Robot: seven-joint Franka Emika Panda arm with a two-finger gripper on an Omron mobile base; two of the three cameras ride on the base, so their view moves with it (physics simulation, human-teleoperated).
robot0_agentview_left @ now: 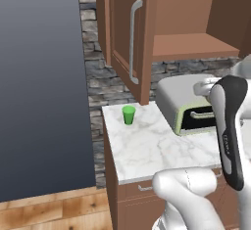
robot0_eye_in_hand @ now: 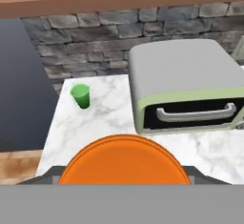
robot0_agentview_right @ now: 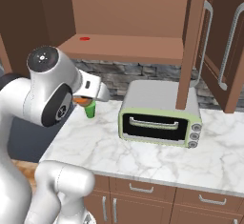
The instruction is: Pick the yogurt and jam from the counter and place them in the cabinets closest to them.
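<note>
Right base view: open reddish wooden cabinets (robot0_agentview_right: 124, 8) hang above a white marble counter (robot0_agentview_right: 143, 151) bearing a grey, rounded toaster oven (robot0_agentview_right: 159, 113). Near the counter's left end stands a small green cup (robot0_agentview_right: 90, 109). The end effector (robot0_agentview_right: 83, 100) grips a round orange-topped jar (robot0_eye_in_hand: 125, 161), raised above the counter.

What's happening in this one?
The arm holds an orange-lidded item between its fingers, lifted above the marble counter below the open cabinet. A small green cup stands on the counter left of the toaster oven. A small red thing already lies on the cabinet shelf.
</note>
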